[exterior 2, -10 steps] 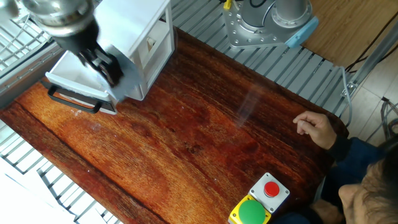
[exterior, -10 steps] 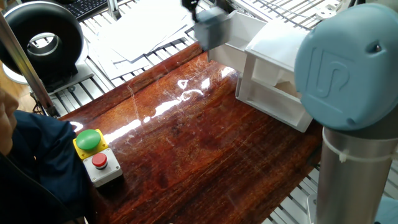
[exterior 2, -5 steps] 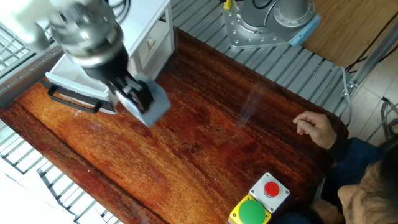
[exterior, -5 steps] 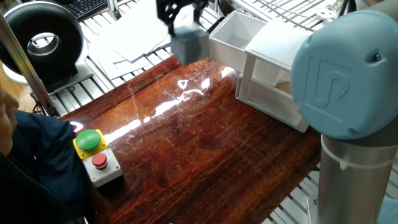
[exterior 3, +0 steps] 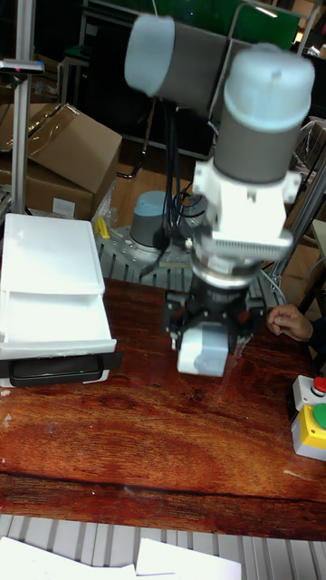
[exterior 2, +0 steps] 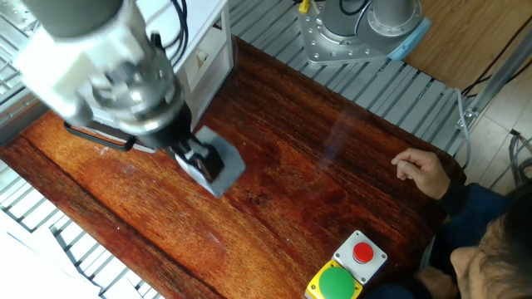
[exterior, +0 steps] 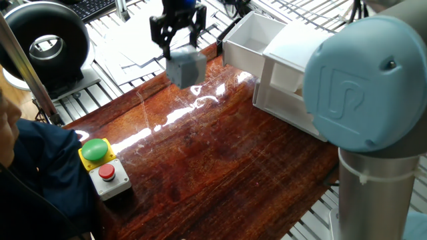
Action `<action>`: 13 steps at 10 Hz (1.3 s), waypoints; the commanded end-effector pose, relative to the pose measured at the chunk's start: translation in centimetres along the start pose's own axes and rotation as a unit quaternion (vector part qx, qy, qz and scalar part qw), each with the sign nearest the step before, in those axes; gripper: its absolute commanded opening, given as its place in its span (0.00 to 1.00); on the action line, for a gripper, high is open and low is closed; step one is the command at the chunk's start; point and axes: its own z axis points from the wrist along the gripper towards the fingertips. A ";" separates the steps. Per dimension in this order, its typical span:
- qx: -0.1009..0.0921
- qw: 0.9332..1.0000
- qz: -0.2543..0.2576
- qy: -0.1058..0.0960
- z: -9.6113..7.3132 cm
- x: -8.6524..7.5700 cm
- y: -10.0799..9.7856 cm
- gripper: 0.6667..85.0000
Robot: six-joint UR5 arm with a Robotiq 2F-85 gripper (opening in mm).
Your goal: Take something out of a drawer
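Note:
My gripper is shut on the something, a pale grey cube, and holds it well above the brown table, away from the drawer. The other fixed view shows the black fingers clamped on the cube, with the arm hiding most of the drawer. In the tall fixed view the gripper points straight down with the cube between its fingers. The drawer, a white open-topped tray, stands pulled out of the white cabinet. It also shows at the left as the drawer.
A grey box with green and red buttons sits near the table's edge. A person's hand rests on the table beside it. The open drawer's black handle juts out at its front. A black round device stands beyond the table.
The gripper has carried the cube away from above the open drawer, out over the table and lower. The drawer and cabinet have not moved.

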 end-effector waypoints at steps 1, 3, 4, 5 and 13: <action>-0.007 1.000 -0.010 0.004 3.8 -1.5 -0.2 0.00; 0.008 1.000 -0.009 -0.007 6.1 -2.5 -1.6 0.00; 0.017 1.000 -0.012 -0.009 7.2 -2.9 -2.3 0.00; 0.021 1.000 -0.014 -0.016 8.2 -3.4 -2.6 0.00; 0.035 0.999 -0.032 -0.012 12.1 -3.7 -5.0 0.00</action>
